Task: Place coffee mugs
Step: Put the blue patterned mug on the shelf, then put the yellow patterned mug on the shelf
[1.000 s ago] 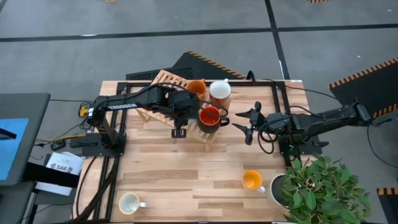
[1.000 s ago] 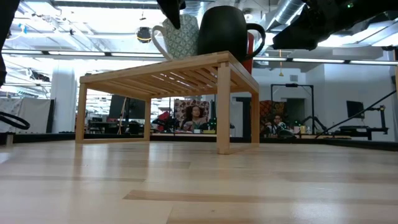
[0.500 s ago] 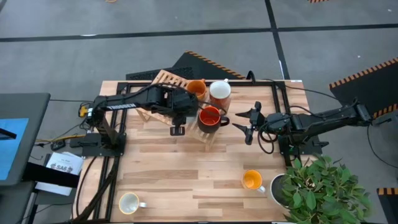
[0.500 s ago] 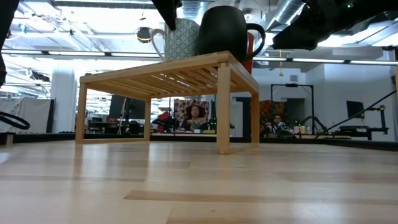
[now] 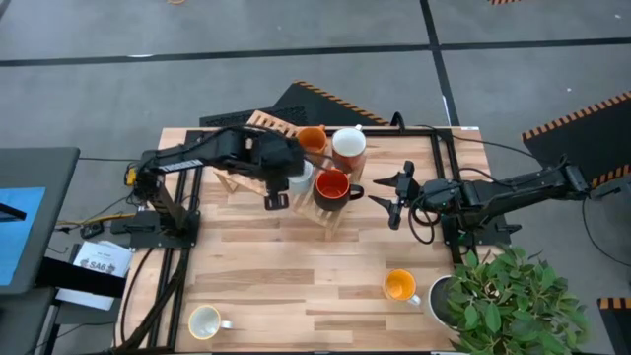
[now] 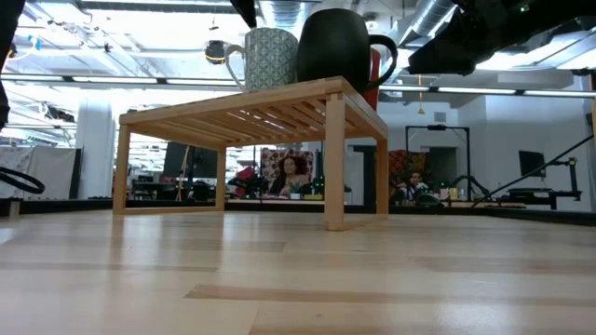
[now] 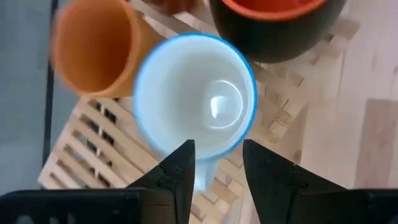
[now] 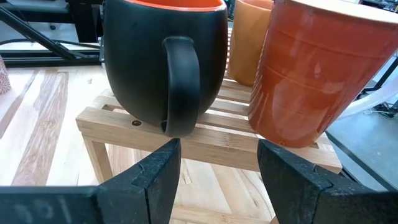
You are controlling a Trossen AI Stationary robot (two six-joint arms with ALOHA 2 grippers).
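Left gripper (image 5: 275,200) hangs over the near edge of the wooden rack (image 5: 258,125), fingers apart, nothing held; the pale blue-grey mug (image 5: 300,177) stands upright on the rack directly below it, beside the dark mug (image 5: 332,185). Right gripper (image 5: 392,196) waits open, level, facing the rack from the right. Orange-yellow mug (image 5: 399,286) and cream mug (image 5: 204,321) sit on the table near the front edge.

Dark mug (image 7: 273,28) cropped at edge

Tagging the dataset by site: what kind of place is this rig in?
Likely an open robotics lab or workshop: grey concrete floor with orange-and-black hazard-striped mats, exposed ceiling ducts, and people seated at cluttered workstations beyond the light wooden table.
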